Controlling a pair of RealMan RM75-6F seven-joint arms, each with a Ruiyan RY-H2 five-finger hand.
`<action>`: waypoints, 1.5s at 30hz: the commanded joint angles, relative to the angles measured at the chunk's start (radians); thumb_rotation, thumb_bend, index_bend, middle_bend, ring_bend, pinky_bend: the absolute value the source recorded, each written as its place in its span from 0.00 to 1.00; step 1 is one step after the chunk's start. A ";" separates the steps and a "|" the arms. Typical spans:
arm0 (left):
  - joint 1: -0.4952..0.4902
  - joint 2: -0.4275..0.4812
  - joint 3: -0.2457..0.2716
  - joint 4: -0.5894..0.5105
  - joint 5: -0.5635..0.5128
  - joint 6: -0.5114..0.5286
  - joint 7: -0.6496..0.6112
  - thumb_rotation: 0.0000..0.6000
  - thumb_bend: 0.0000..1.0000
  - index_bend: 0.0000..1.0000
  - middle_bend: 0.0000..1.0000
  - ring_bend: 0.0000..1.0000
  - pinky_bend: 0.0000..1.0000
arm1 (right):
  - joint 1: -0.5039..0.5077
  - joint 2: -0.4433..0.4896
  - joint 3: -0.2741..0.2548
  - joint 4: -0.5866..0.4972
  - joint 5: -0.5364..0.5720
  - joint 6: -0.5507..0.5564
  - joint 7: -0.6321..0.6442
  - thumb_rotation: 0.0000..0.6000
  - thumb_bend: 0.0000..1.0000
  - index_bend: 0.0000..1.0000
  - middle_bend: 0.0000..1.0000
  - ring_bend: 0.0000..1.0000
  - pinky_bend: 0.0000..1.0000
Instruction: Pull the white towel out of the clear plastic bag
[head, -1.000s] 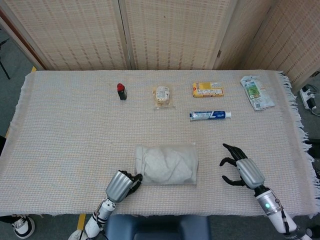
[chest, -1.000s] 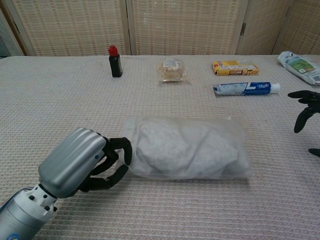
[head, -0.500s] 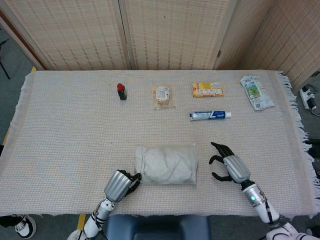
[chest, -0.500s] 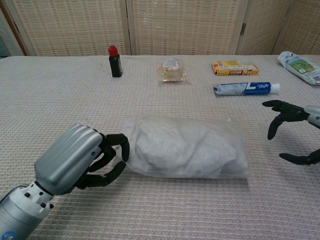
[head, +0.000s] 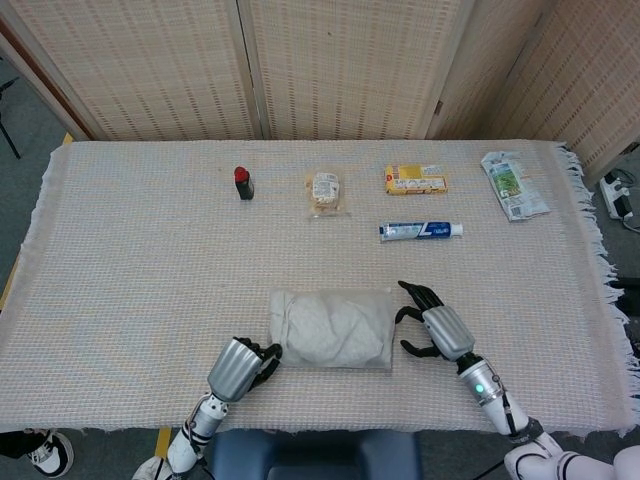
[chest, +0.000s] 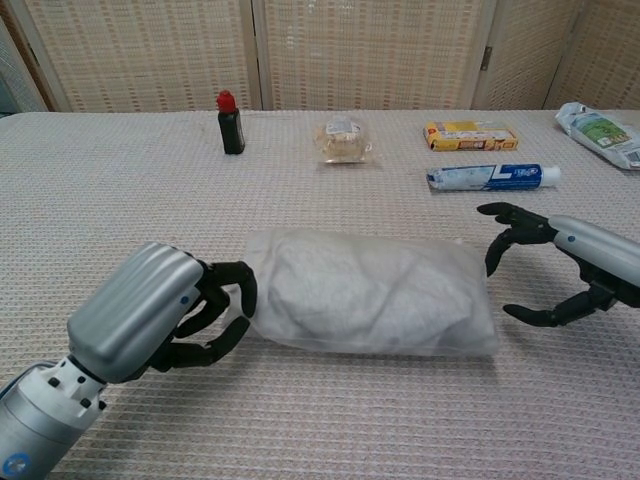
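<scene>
The clear plastic bag (head: 331, 328) lies flat near the table's front edge, with the white towel (chest: 365, 285) bunched inside it. My left hand (chest: 160, 318) sits at the bag's left end, its curved fingers (chest: 232, 283) closed and gripping the plastic. My right hand (chest: 565, 268) hovers just off the bag's right end, fingers (chest: 505, 232) spread wide and a small gap left to the plastic. In the head view the left hand (head: 240, 367) is at the bag's lower left corner and the right hand (head: 434, 324) beside its right edge.
Along the back of the woven tablecloth (head: 130, 260) stand a black bottle with a red cap (head: 243, 183), a snack packet (head: 325, 191), a yellow box (head: 415, 179), a toothpaste tube (head: 420, 231) and a green-and-white pouch (head: 514, 184). Folding screens stand behind.
My right hand has moved left across the table to the bag's right end, staying spread. My left hand's fingers have stayed as curled as before at the left end. The bag has not moved.
</scene>
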 joint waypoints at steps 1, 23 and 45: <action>0.000 0.001 0.000 -0.001 -0.001 -0.001 -0.001 1.00 0.55 0.80 1.00 1.00 1.00 | 0.007 -0.020 0.001 0.017 0.004 0.001 0.010 1.00 0.26 0.40 0.00 0.00 0.00; -0.013 0.011 -0.029 0.020 -0.030 -0.010 -0.027 1.00 0.56 0.80 1.00 1.00 1.00 | 0.025 -0.209 0.016 0.199 0.022 0.071 0.112 1.00 0.61 0.71 0.08 0.00 0.00; -0.007 0.109 -0.112 0.147 -0.131 -0.040 -0.056 1.00 0.58 0.80 1.00 1.00 1.00 | -0.068 0.067 0.009 0.038 0.068 0.163 0.078 1.00 0.66 0.74 0.11 0.00 0.00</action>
